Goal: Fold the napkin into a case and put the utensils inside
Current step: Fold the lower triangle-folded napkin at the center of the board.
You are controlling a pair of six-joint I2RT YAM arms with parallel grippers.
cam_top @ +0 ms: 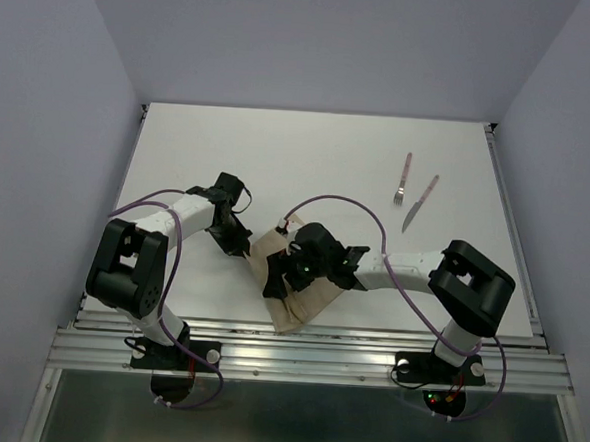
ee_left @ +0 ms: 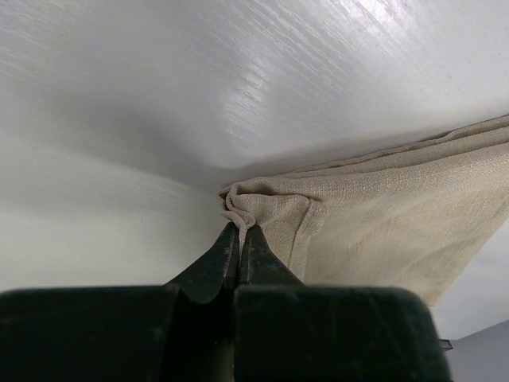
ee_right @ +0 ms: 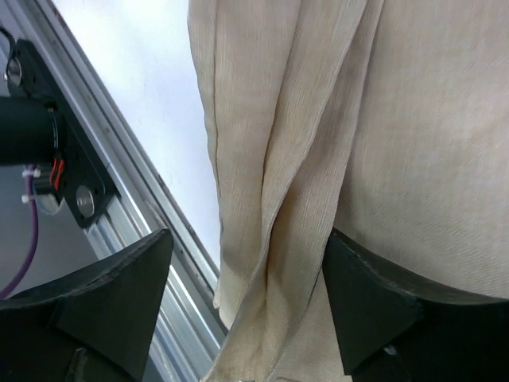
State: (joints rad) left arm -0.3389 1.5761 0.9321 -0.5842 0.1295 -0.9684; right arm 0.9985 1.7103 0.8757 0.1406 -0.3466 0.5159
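Note:
The tan napkin [cam_top: 306,304] lies partly folded in a broad piece near the table's front edge, between the two arms. My left gripper [cam_top: 241,247] is shut on a bunched corner of the napkin [ee_left: 374,215], its tips [ee_left: 238,231] pinching the cloth between them. My right gripper [cam_top: 277,283] is open over the napkin's near end. In the right wrist view its fingers [ee_right: 119,294] stand wide apart, with hanging folds of the napkin [ee_right: 302,143] loose between them. The fork [cam_top: 404,180] and the knife [cam_top: 420,203], both pink-handled, lie side by side at the far right.
A grooved aluminium rail [cam_top: 307,348] runs along the table's front edge, and the napkin's end reaches the rail [ee_right: 127,215]. The left arm's base mount [ee_right: 36,135] sits beyond it. Grey walls enclose the table on three sides.

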